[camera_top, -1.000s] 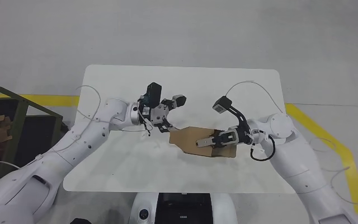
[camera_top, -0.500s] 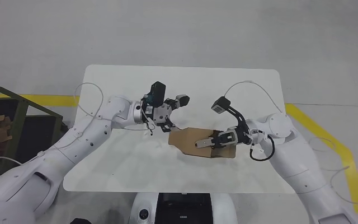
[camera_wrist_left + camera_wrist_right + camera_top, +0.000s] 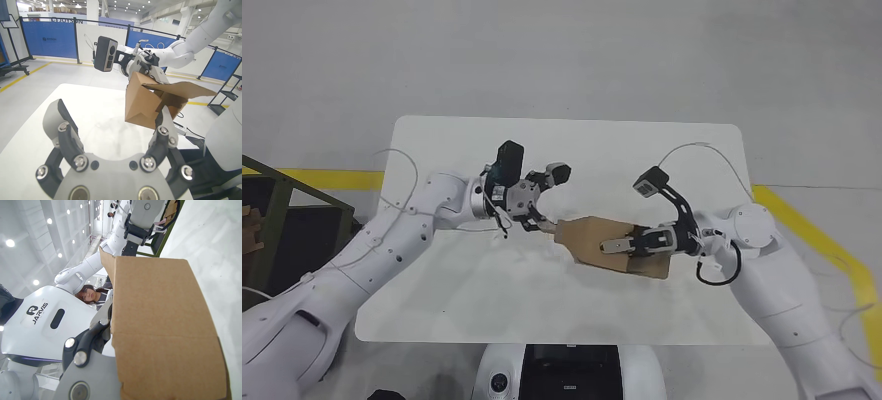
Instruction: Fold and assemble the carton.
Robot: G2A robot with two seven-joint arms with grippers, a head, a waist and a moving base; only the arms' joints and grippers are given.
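1 carton (image 3: 587, 238), clamped in the right gripper (image 3: 627, 243), now sits farther right, mid-frame over the counter (image 3: 442, 150). The left gripper (image 3: 547, 198), spread wide, hangs beside its tip, so folding can likely begin.

A dark logo and one short word stood on the blue panel (image 3: 49, 39) and, larger, on the white wall (image 3: 67, 20) behind it.
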